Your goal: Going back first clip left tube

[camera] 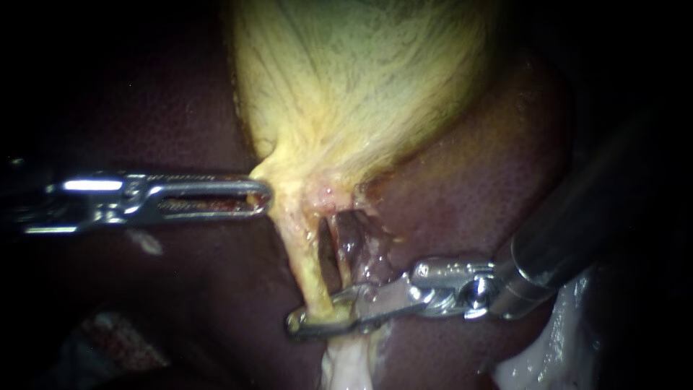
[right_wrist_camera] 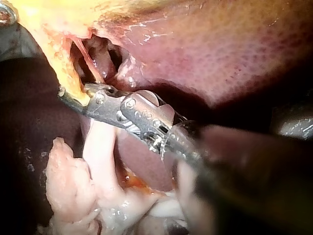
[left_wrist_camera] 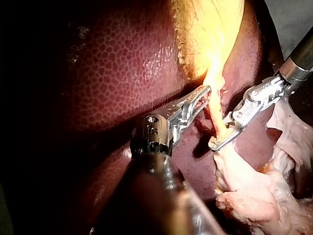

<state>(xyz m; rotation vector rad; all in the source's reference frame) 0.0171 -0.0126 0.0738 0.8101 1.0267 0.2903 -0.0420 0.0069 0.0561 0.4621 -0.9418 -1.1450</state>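
Grips the left tube [camera: 307, 271] crosswise in the pincer of the right instrument [camera: 303, 321], both sides pressed on it, low on the tube and well below the gallbladder [camera: 361, 87]. Lies up-and-down in the endoscope view, square to that pincer's long axis. Holds the gallbladder's neck with the left instrument [camera: 260, 195], pincer clamped on yellow tissue. For going back, probably calls for parting the right pincer, then drawing straight back along its own shaft, away from the tube.
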